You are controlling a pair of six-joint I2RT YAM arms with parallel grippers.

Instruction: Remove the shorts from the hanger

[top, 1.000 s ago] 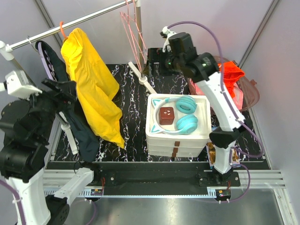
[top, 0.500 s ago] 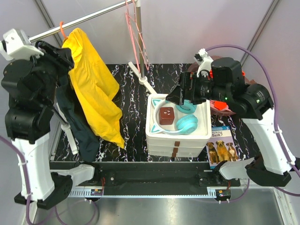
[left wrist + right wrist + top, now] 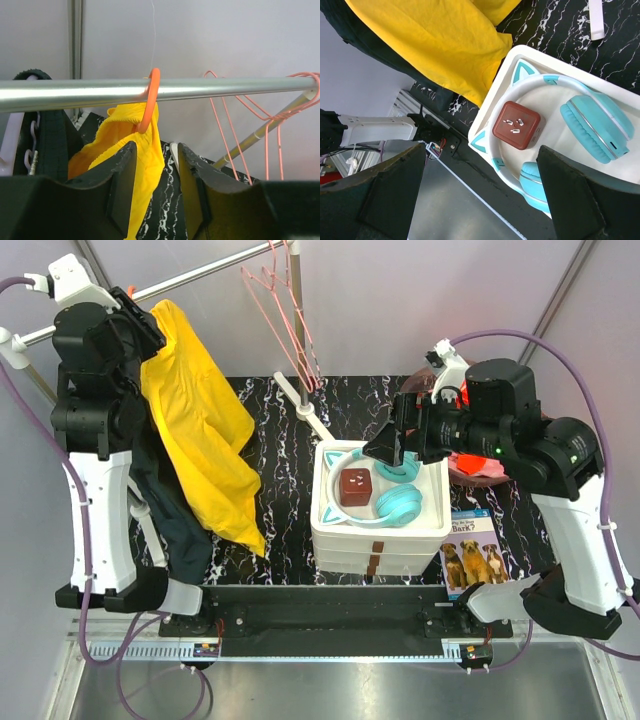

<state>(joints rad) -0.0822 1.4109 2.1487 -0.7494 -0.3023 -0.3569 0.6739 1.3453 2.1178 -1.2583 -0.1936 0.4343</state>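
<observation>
The yellow shorts (image 3: 195,430) hang on an orange hanger (image 3: 151,95) whose hook loops over the metal rail (image 3: 75,92), at about 10 o'clock of the counter (image 3: 270,410) in the top view. The cloth drapes down from the hook and ends in a point near 7 o'clock of the counter. Just beside it, at its 9 o'clock, a dark garment (image 3: 175,530) hangs from the same rail on a pale hanger. A bunch of bare pink hangers (image 3: 285,300) sits farther along the rail, toward 12 o'clock.

The left hand (image 3: 156,155) is raised to rail height next to the shorts. Its fingers stand apart with nothing between them. In the left wrist view the orange hook lies at 12 o'clock of the gap, and the yellow cloth shows beyond the fingers; whether either finger touches the cloth cannot be told.

The right hand (image 3: 481,149) hangs over the white bin (image 3: 375,535), which stands at about 4 o'clock of the counter. Its fingers are spread wide and hold nothing. Inside the bin lie teal headphones (image 3: 400,490) and a brown cube (image 3: 355,485), the cube at 9 o'clock of the ear cups. A white stick (image 3: 305,410) lies on the counter at 11 o'clock of the bin. A book (image 3: 470,550) with dogs on its cover lies at the bin's 3 o'clock.
</observation>
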